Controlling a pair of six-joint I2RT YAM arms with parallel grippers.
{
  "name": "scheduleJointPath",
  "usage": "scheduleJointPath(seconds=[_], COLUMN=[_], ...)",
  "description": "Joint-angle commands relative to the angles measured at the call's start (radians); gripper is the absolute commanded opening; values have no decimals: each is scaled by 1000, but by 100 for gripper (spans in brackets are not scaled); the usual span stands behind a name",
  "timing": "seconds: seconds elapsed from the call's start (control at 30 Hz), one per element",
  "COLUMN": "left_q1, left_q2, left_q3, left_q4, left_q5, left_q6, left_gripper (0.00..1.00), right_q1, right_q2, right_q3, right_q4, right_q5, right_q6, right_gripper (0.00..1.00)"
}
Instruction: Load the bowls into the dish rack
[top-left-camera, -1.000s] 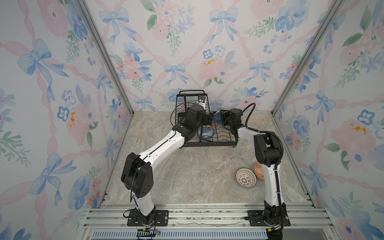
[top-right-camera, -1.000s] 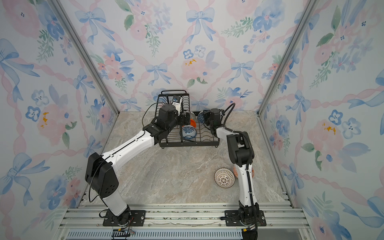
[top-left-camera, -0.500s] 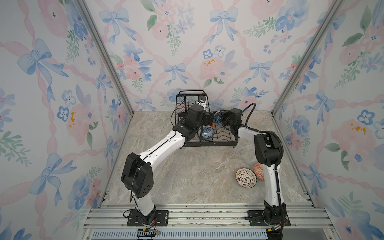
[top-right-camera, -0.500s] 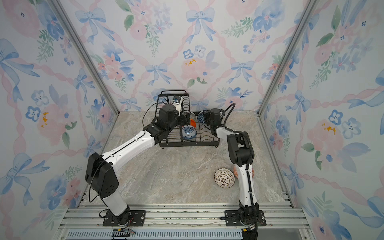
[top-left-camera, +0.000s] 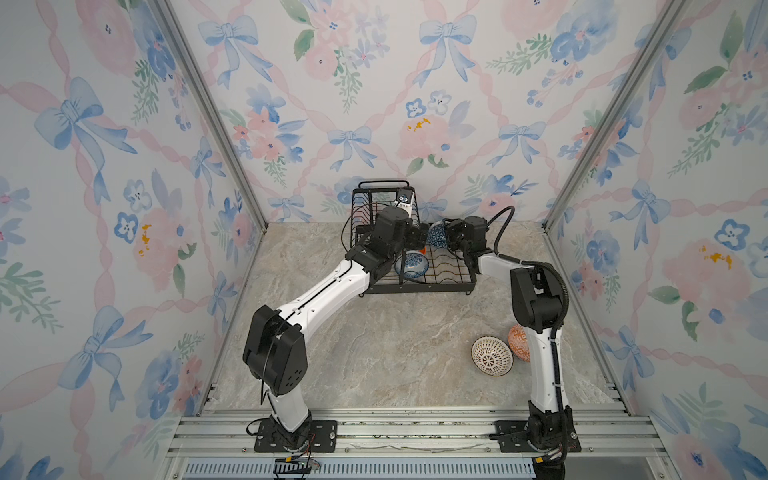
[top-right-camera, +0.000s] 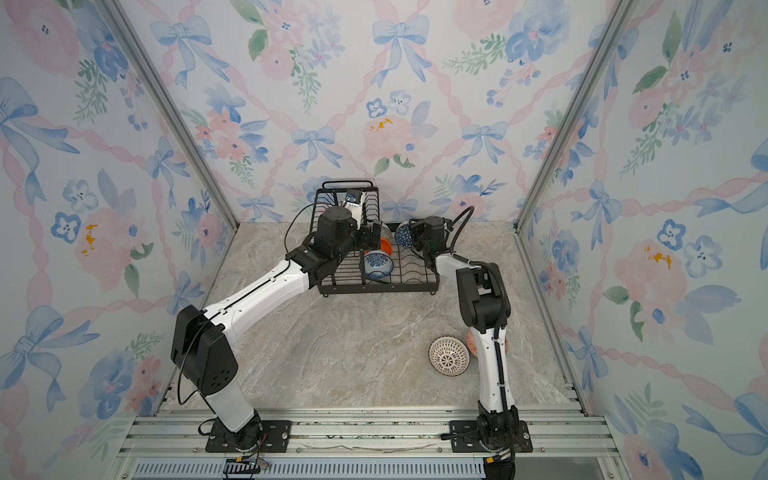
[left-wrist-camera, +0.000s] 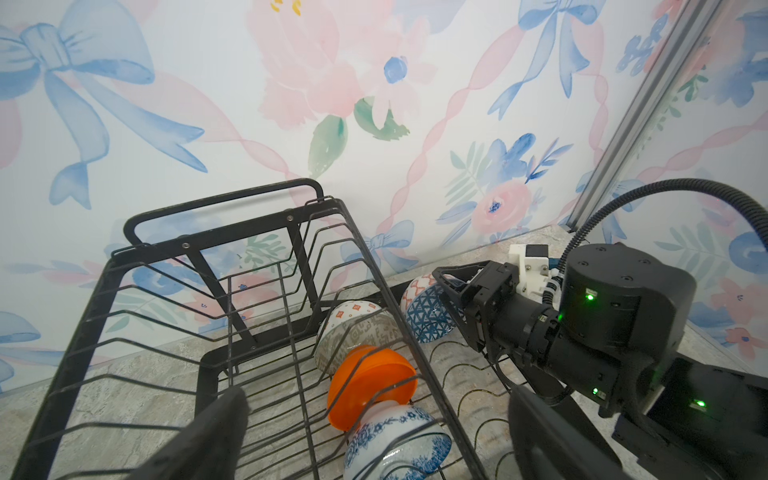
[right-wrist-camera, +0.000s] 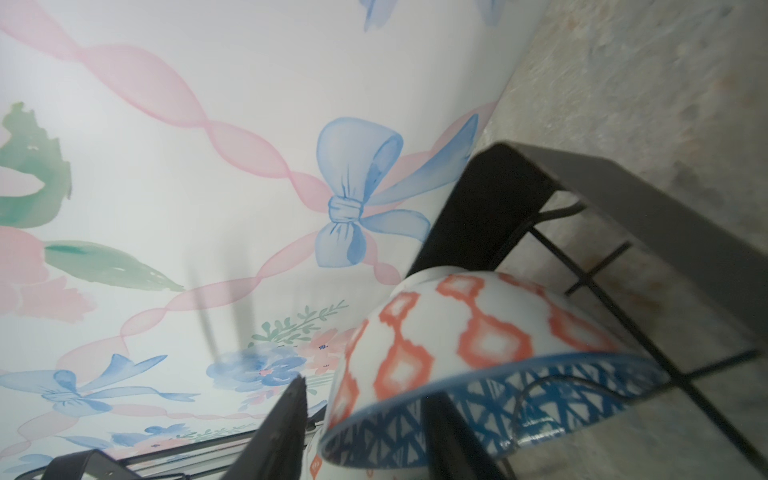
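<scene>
Straddling triangle-patterned bowl (right-wrist-camera: 478, 332); right fingers (right-wrist-camera: 286, 424) apart

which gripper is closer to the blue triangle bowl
Right. The right gripper straddles the rim of the blue triangle bowl; the left gripper hangs apart, nearer the orange bowl.

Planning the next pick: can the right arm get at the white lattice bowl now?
Probably, once freed: the white lattice bowl lies uncovered near that arm, but the right gripper straddles the rim of the blue triangle bowl.
</scene>
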Motion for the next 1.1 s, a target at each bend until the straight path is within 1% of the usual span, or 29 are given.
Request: scheduleJointPath(seconds=[0.0,0.17,0.23,0.33,0.37,0.4,0.43,0.67,0.77,0.93,0.97,1.07], left_q1=[-10,-16,-18,-21,-22,-24,-24,-34,-42,-56,-60,-76], left_q2=[15,17,18,24,27,30,33,58,69,94,98,116], left_q3=[25,27,29,33,36,39,43,74,88,116,122,149], left_q4=[17,16,16,16,16,16,16,15,16,14,14,3], left_q5=[-7,-12,-10,-12,-11,-13,-14,-15,-19,-14,-16,-31], left_q6=[-9,-7,-8,-8,-7,-6,-5,3,11,16,22,49], left_gripper=[98,98,98,98,98,98,98,98,98,98,98,98], right_q1=[-7,-13,-16,-22,-24,-26,-28,-52,-62,-71,-71,-67], right_q2=[-76,-103,-112,-129,-136,-144,-151,-202,-231,-277,-282,-304], right_q3=[-11,-43,-54,-74,-82,-91,-99,-161,-176,-176,-166,-123], right_q4=[-12,-10,-6,1,2,3,4,-19,-43,-129,-157,-284], right_q5=[-21,-23,-24,-28,-30,-31,-32,-50,-72,-100,-108,-111], right_q6=[-27,-44,-42,-39,-39,-39,-39,-50,-84,-200,-221,-338], right_gripper=[51,57,61,73,81,92,97,97,97,97,97,97])
